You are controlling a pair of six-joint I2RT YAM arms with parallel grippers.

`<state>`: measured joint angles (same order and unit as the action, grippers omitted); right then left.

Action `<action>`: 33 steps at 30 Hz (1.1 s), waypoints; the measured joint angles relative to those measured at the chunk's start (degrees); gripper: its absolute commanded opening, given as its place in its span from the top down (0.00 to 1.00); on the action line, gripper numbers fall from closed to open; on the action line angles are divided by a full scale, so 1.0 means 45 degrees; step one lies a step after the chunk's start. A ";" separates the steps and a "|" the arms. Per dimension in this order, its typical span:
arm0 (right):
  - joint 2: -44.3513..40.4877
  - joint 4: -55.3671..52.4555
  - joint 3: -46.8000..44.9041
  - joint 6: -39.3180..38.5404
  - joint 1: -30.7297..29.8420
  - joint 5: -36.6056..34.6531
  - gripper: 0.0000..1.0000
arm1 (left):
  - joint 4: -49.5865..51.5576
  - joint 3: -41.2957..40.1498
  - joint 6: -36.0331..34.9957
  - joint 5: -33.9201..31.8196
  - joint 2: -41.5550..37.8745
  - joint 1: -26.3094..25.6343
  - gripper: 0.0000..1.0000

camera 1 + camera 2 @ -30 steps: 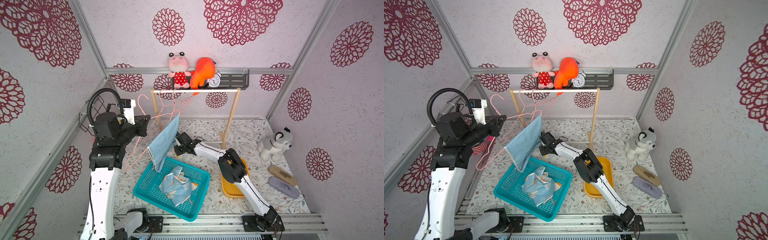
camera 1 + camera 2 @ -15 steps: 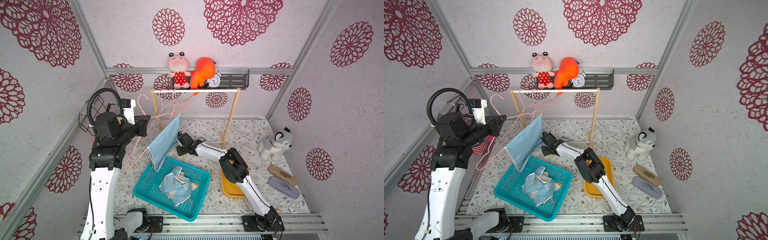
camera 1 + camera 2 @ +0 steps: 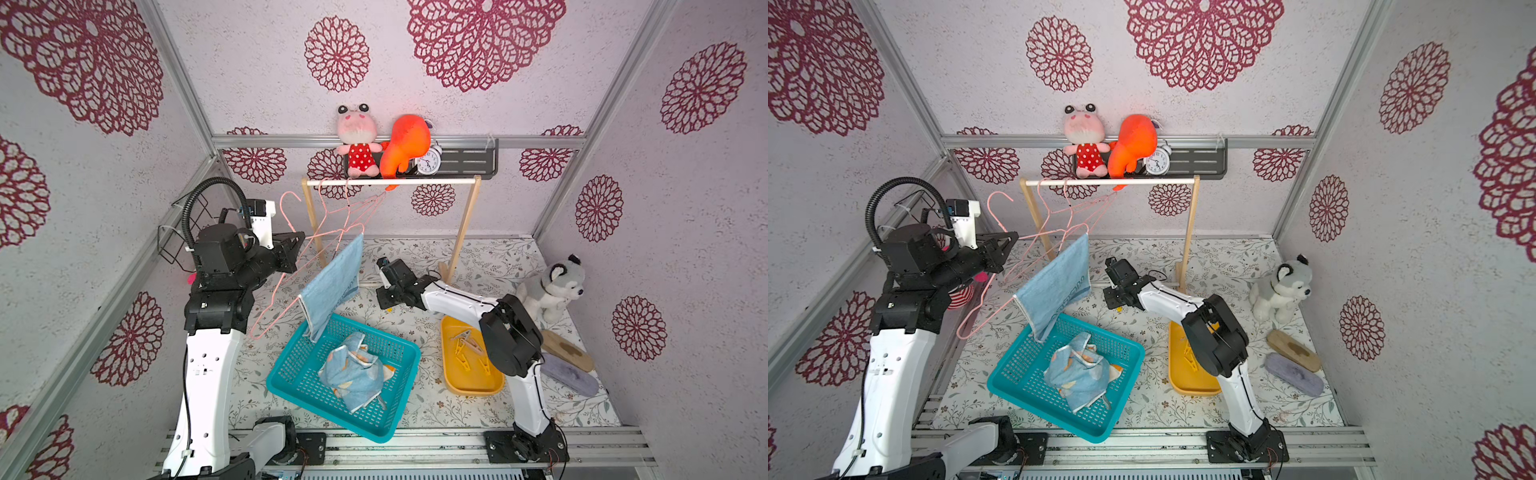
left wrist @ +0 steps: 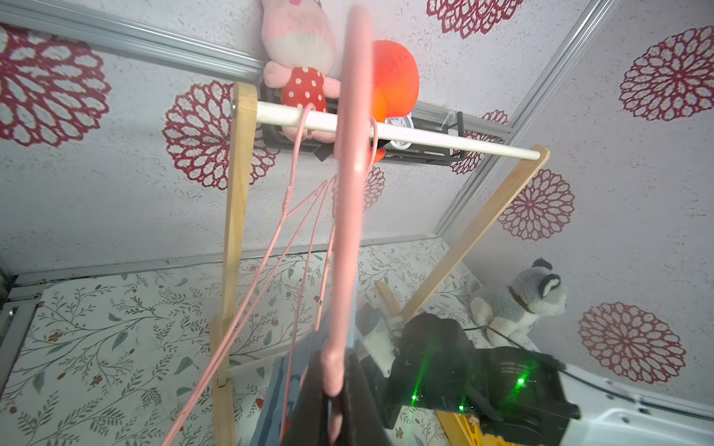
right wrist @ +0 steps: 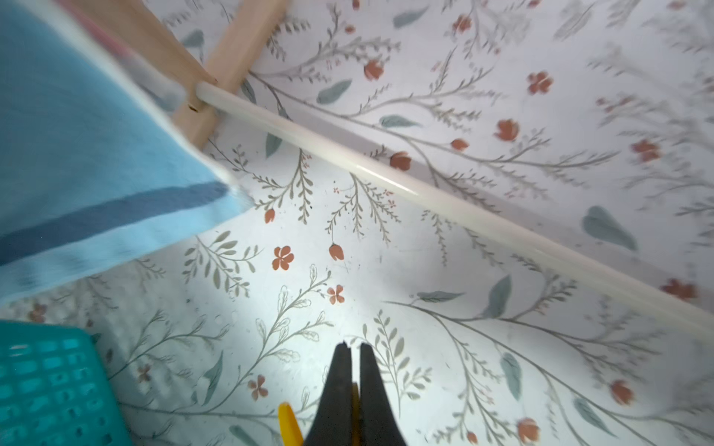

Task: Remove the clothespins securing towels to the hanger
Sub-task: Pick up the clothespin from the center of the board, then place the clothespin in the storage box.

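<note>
Jaws of the right gripper (image 5: pixel 353 349) pinch shut on a smooth yellow plastic clothespin (image 5: pixel 289 423), low over the floral mat (image 5: pixel 425 270). The left gripper (image 4: pixel 335 370) is clamped on a thin pink wire hanger (image 4: pixel 349 193). From it a fluffy blue towel (image 3: pixel 332 286) droops to the rim of a teal mesh basket (image 3: pixel 299 365).

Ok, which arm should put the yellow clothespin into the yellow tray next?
Right. The right gripper is shut on the clothespin, and the yellow tray lies beside that arm. The left gripper is shut on the pink hanger carrying the blue towel, so it is busy.
</note>
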<state>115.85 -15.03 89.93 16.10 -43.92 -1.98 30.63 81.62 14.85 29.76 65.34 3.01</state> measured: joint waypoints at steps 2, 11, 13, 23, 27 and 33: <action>-0.1321 0.0010 -0.0777 -0.0102 0.0005 -0.0209 1.00 | 0.0015 0.0000 0.0000 0.0000 0.0146 -0.0112 1.00; -0.6824 -0.0379 -0.4979 0.0034 0.0597 -0.1554 1.00 | 0.0024 0.0000 -0.0010 -0.0024 0.0194 -0.0685 1.00; -0.7985 -0.0772 -0.6125 0.0262 0.1137 -0.1875 1.00 | 0.0019 0.0000 -0.0015 -0.0024 0.0194 -0.0767 1.00; -1.1084 -0.2147 -1.0127 0.1690 0.2361 -0.2259 0.98 | 0.0034 0.0005 -0.0029 -0.0053 0.0199 -0.1035 1.00; -1.0851 -0.2074 -1.1336 0.2191 0.2516 -0.2059 0.76 | 0.0053 0.0005 -0.0053 -0.0073 0.0204 -0.1185 1.00; -1.0414 -0.2064 -1.1438 0.2608 0.2589 -0.2084 0.63 | 0.0131 0.0015 -0.0121 -0.0121 0.0219 -0.1370 1.00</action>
<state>68.99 -24.32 38.46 27.83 -32.27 -11.35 31.22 81.69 14.31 29.21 66.32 -3.16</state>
